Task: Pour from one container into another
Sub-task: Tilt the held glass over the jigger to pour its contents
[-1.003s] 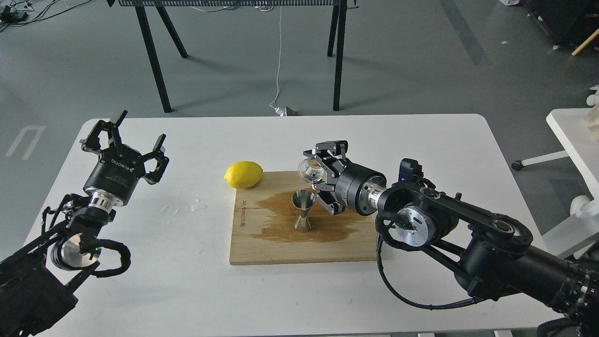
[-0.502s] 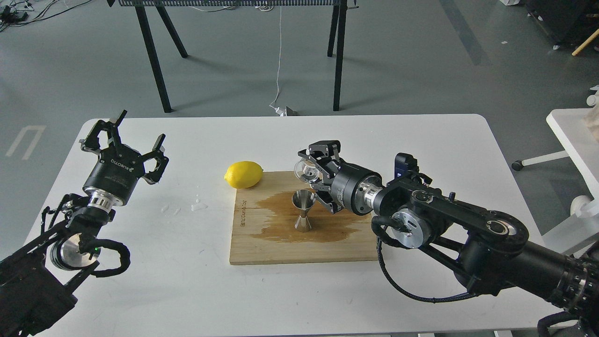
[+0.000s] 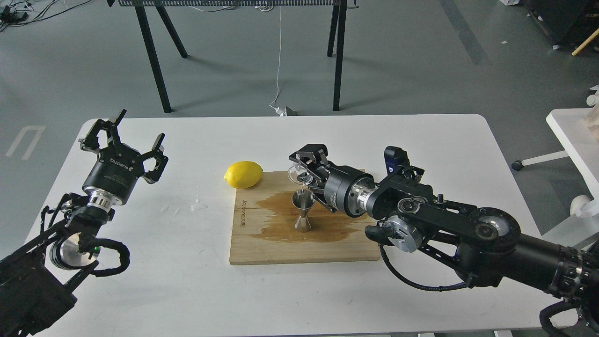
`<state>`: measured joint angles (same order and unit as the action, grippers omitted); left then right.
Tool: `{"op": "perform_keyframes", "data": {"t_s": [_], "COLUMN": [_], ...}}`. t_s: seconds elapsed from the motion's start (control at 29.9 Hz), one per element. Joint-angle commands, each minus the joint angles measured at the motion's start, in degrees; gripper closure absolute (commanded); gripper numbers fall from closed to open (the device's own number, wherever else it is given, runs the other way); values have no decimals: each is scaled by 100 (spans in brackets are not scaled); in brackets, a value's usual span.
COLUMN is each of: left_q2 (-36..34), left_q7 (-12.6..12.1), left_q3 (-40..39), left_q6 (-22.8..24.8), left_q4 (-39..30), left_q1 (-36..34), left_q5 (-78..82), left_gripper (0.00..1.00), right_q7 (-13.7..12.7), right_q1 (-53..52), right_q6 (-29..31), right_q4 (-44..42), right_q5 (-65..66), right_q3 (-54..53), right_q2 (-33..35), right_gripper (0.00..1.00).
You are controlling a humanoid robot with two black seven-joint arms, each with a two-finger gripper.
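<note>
The steel hourglass jigger [image 3: 303,211] stands upright on the wooden cutting board [image 3: 281,250], in the middle of a brown wet stain. Just above its mouth, the tiny clear glass cup [image 3: 298,173] is tipped over on its side, with my right gripper [image 3: 303,169] shut on it. A thin streak of liquid seems to run from the cup's rim down into the jigger. My left gripper [image 3: 135,140] hovers open over the table's left side, far from both containers, with nothing between its fingers.
A yellow lemon [image 3: 243,174] lies at the board's far left corner. Small wet spots [image 3: 198,205] mark the white table [image 3: 154,281] left of the board. Black table legs stand on the floor behind; a white side table is at the right edge.
My right gripper has moved left and slightly down with the glass cup, tipping it further over the jigger's mouth. The left arm has stayed still.
</note>
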<state>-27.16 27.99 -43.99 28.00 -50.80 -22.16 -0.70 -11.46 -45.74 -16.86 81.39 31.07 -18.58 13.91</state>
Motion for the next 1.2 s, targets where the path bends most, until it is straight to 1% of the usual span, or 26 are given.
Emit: {"op": "perform_keyframes", "data": {"t_s": [0.0,0.13,1.17], "left_q2": [0,0,0], "left_q7": [1,1,1], "left_q3": [-4,-4,-4], "left_q6": [0,0,0], "left_q4": [0,0,0], "left_q1": [1,1,10], "left_q5": [0,0,-9], "left_gripper": [12,12,12], "right_q7": [4,4,4], "right_q1": [-23,-32,-673], "right_q6": [-2,-2,-46], "right_q4": [8,8,8], "right_q5": [100,347,971], "right_q3": [56,65,873], "right_q2": [24,24,130], "right_gripper": [58,58,58]}}
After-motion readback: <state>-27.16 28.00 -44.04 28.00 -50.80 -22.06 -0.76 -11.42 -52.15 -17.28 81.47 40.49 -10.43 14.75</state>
